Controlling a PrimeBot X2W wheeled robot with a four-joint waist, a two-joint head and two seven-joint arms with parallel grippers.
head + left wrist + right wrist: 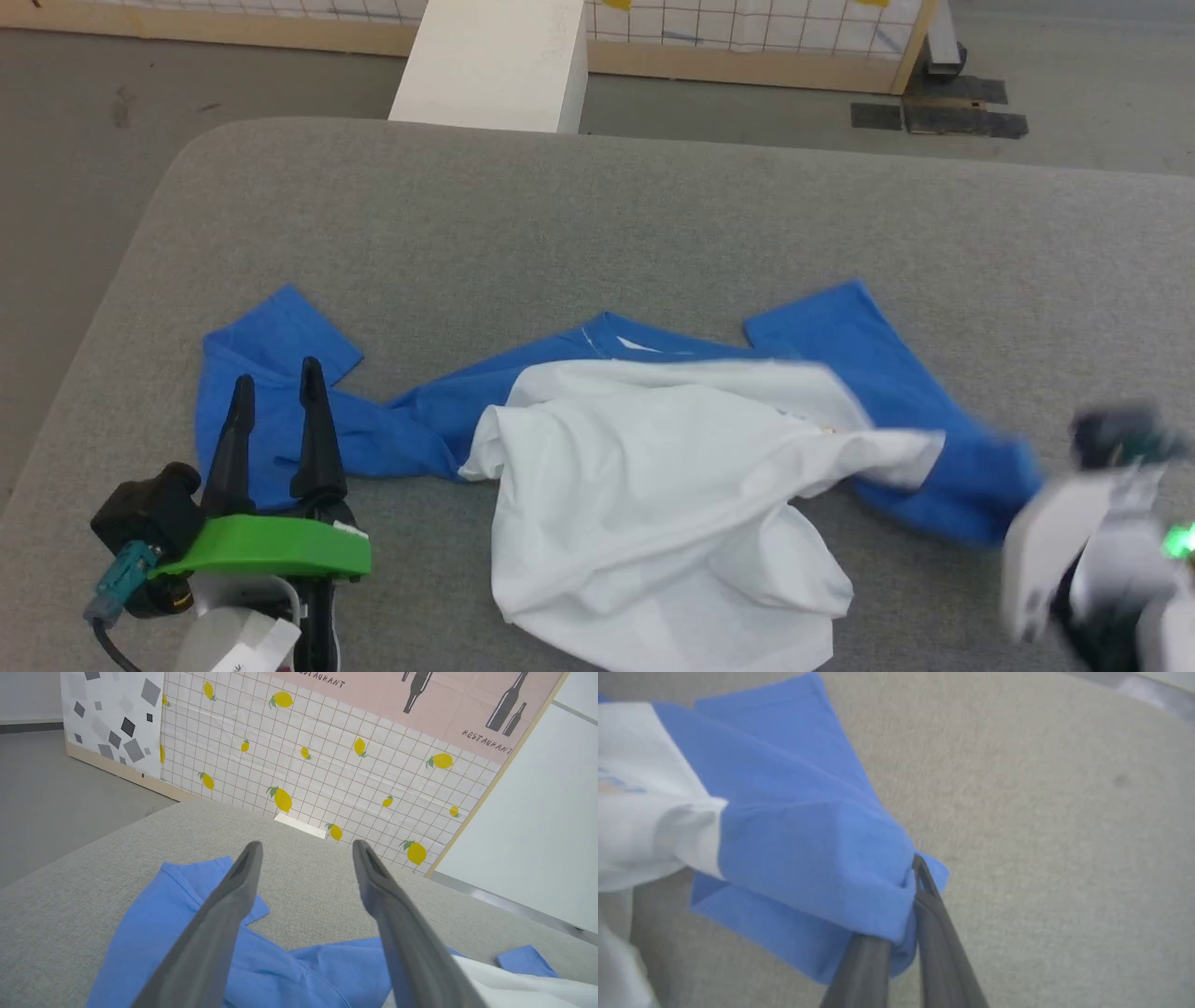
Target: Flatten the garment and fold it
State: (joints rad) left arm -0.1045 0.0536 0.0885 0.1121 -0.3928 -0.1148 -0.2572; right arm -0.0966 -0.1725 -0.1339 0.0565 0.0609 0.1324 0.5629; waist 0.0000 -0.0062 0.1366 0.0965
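Observation:
The garment (653, 467) lies crumpled on the grey table (653, 215). Its white body is bunched in the middle and a blue sleeve spreads out to each side. My left gripper (275, 378) hovers open over the left sleeve (154, 933), and its fingers (243, 877) hold nothing. In the right wrist view my right gripper (911, 877) is shut on the end of the right blue sleeve (808, 849), which wraps over one finger. The sleeve is lifted slightly off the table. The right wrist (1092, 532) is blurred at the lower right of the head view.
The table's rounded far-left corner (187, 159) drops to grey floor. A white block (495, 65) stands against the far edge. Behind it runs a tiled partition with a wooden frame (747, 37), lemon-patterned in the left wrist view (327, 765).

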